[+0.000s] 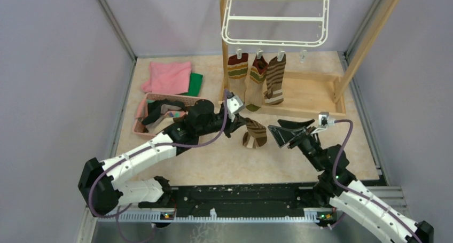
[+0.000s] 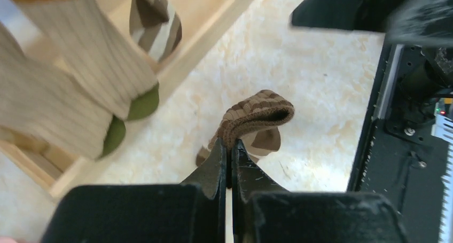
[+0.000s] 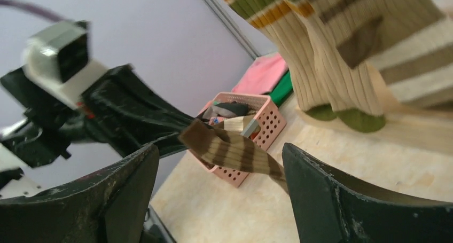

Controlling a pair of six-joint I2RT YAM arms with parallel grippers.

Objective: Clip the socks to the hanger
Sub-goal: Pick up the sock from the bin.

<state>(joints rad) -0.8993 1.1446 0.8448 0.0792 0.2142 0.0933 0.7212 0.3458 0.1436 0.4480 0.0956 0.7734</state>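
Note:
A brown-and-cream striped sock (image 1: 255, 134) hangs just above the floor in the middle. My left gripper (image 1: 242, 126) is shut on its cuff; the left wrist view shows the folded cuff (image 2: 257, 112) pinched at the tips of that gripper (image 2: 231, 148). My right gripper (image 1: 275, 135) stands open just right of the sock, touching nothing. In the right wrist view the sock (image 3: 237, 151) crosses the wide gap of that gripper (image 3: 220, 171). The white hanger (image 1: 275, 40) hangs at the top, with three striped socks (image 1: 257, 78) clipped along its near edge.
A pink basket (image 1: 140, 127) holding more items sits at the left, beside the left arm. A pink cloth (image 1: 168, 76) and a green cloth (image 1: 195, 84) lie behind it. The wooden post frame (image 1: 315, 96) carries the hanger, its base rail just behind the grippers.

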